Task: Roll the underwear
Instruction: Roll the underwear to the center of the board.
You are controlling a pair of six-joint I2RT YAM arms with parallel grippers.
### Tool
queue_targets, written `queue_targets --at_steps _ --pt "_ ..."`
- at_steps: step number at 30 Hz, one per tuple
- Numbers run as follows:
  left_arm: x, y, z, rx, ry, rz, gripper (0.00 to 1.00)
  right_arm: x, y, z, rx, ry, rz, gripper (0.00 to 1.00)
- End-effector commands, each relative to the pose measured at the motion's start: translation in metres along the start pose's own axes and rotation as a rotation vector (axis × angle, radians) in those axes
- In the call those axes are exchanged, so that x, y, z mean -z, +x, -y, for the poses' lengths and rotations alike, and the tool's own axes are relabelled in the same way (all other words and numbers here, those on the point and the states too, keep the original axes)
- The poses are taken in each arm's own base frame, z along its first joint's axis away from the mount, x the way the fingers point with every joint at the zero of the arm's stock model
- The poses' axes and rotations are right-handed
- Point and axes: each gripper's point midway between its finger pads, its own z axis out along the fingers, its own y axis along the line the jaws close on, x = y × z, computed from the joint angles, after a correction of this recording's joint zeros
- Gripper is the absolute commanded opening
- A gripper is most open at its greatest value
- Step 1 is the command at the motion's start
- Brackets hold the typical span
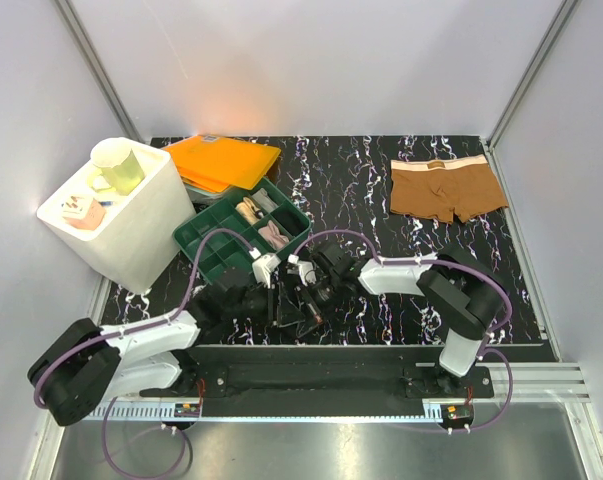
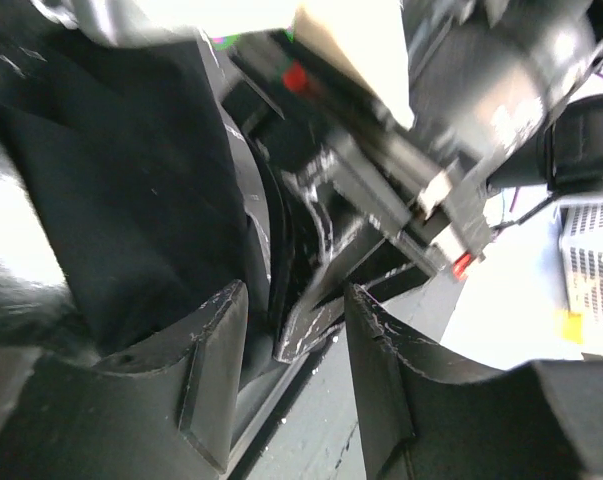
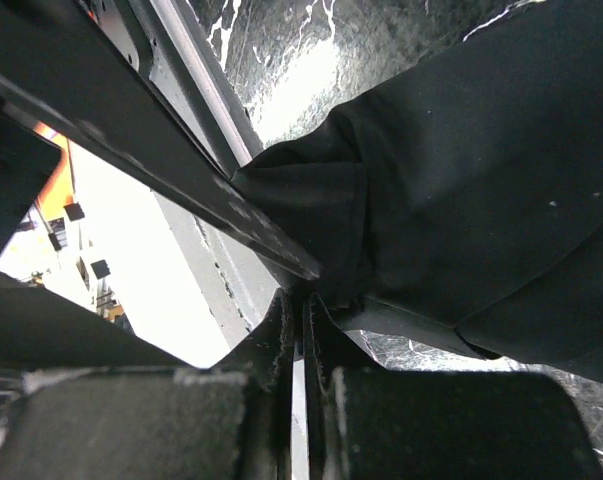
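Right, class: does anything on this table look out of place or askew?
The black underwear is bunched at the table's near edge, pinched in the right gripper, unlike the brown underwear lying flat. The white bin sits askew to the table.

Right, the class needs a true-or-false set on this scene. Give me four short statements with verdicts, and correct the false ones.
1. The brown briefs lie flat at the far right of the mat. True.
2. The right end effector is open and holds nothing. False: it is shut on the black briefs.
3. Every compartment of the green tray is empty. False: some hold pale items.
4. The left end effector is open. True.
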Motion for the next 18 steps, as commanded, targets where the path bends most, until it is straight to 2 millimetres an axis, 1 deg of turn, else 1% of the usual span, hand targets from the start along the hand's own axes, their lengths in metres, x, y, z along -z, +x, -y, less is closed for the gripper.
queue_targets --at_steps 1,4,9,16,18 --pt "-0.005 0.000 0.011 -0.044 0.058 0.006 0.47 0.003 -0.013 -0.007 0.015 -0.049 0.013 0.00" --pt "-0.006 0.007 0.001 -0.037 0.021 -0.011 0.47 0.003 -0.013 -0.006 0.014 -0.056 0.009 0.00" --pt "-0.002 0.009 -0.008 -0.047 -0.028 -0.002 0.47 0.006 -0.012 -0.004 0.008 -0.063 0.009 0.00" --pt "-0.002 0.011 -0.012 -0.060 -0.034 -0.001 0.47 0.007 -0.010 -0.003 0.005 -0.066 0.007 0.00" --pt "-0.003 0.009 -0.007 -0.064 -0.013 0.001 0.47 0.007 -0.011 -0.002 0.006 -0.066 0.010 0.00"
